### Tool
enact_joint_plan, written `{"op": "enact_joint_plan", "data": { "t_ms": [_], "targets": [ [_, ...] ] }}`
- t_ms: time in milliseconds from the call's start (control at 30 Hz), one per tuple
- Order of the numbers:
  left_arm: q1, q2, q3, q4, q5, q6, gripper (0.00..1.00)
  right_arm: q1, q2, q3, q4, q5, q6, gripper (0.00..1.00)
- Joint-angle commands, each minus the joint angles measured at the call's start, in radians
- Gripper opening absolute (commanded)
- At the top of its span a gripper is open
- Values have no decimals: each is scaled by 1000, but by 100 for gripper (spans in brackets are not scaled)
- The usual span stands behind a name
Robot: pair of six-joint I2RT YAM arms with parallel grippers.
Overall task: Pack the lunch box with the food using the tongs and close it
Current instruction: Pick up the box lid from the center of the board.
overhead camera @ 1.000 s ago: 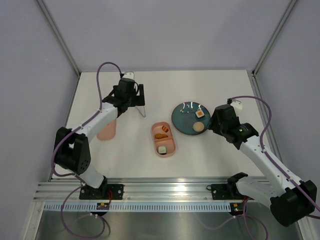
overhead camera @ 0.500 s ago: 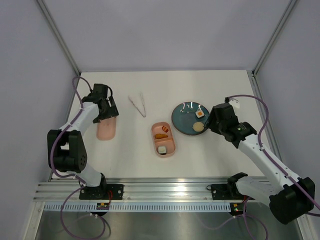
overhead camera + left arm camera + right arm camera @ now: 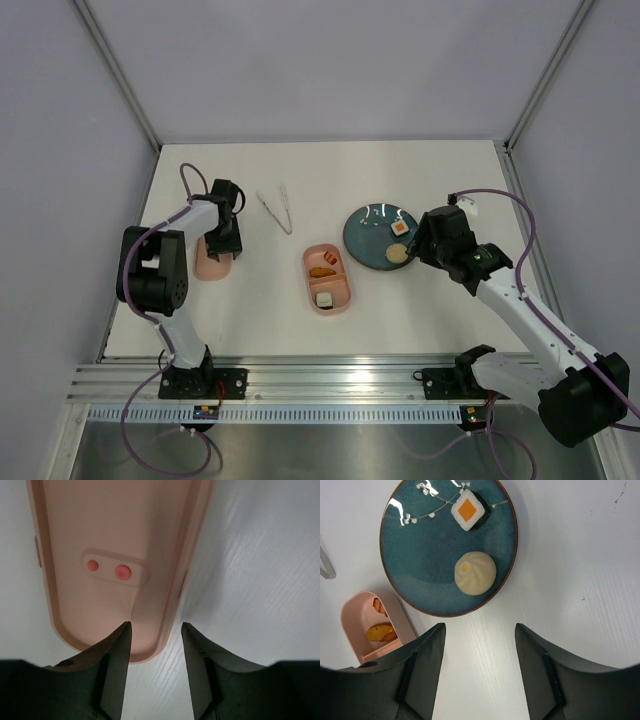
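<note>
The pink lunch box (image 3: 328,279) lies open mid-table with an orange sausage bit (image 3: 322,271) and a white cube (image 3: 324,299) inside. Its pink lid (image 3: 208,268) lies at the left, two red spots (image 3: 122,571) facing up. My left gripper (image 3: 222,248) hangs over the lid's near right rim (image 3: 167,605), one finger above the lid and one above the table, open (image 3: 156,626) around that rim. The tongs (image 3: 275,210) lie loose on the table. My right gripper (image 3: 480,627) stands open just beside the teal plate (image 3: 420,555), which holds an orange-topped white cube (image 3: 468,510) and a beige round piece (image 3: 475,573).
The plate (image 3: 372,245) sits right of the lunch box (image 3: 355,625), almost touching it. White walls with metal posts enclose the table on three sides. A rail with both arm bases runs along the near edge.
My left gripper has swung left and nearer, away from the tongs and onto the lid's edge, and its jaws have narrowed. The right arm has barely moved.
</note>
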Motion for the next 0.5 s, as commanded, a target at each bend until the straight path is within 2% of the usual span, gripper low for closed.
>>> {"op": "enact_joint_plan", "data": {
  "t_ms": [0,167,200,467],
  "targets": [
    [-6,11,57,7,-14,32,45,-8,-15,9,47,-19,-4,66],
    [-10,25,65,12,-3,57,42,-8,-16,12,52,-28,-1,66],
    [-10,34,67,13,-1,57,38,-6,-16,12,52,-29,1,66],
    [-12,72,70,21,17,57,37,-6,-36,7,48,-37,13,66]
  ]
}}
